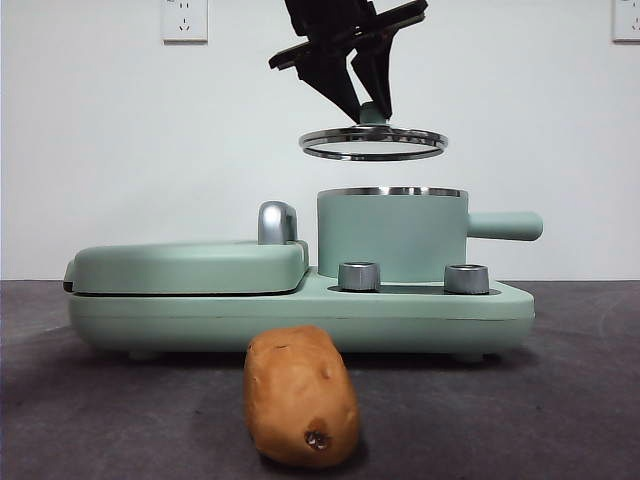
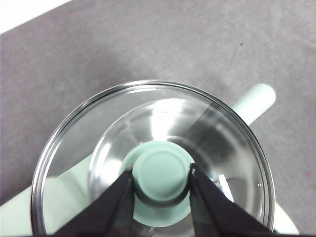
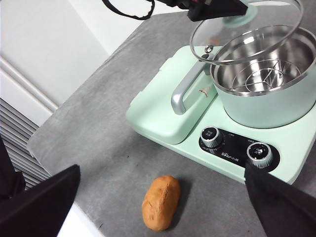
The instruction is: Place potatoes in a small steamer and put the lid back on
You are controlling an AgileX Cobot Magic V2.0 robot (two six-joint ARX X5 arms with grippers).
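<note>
Above the mint-green cylindrical steamer pot with the steel rim (image 1: 392,235), hanging clear in the air: round glass lid with shiny steel rim (image 1: 373,143), roughly level, not touching the pot. Left gripper (image 2: 161,181) down from above with jaws clamped on the lid's little mint-green knob (image 2: 162,172), one black jaw on each side of it. Pot open, bare steel inside with a wire rack (image 3: 269,74) at the bottom, straight stubby side handle (image 1: 505,225) sticking out sideways. Sitting on one end of a long mint-green cooker base (image 1: 300,318), with two silver dials (image 3: 234,145) in front of it; flat mint-green hinged griddle with a chrome handle (image 1: 190,266) shut on the other end of the same base.

Oblong orange-brown potato (image 1: 301,396) lying on the dark grey counter (image 1: 560,400), in front of the cooker and closer to the front edge, apart from the base, small dark pitted spot on the near end. Nothing touching it.

Right gripper (image 3: 163,197) held high over the counter's front side, looking down on potato and cooker, jaws wide apart and holding nothing. White wall behind, two sockets (image 1: 184,19) up top.
</note>
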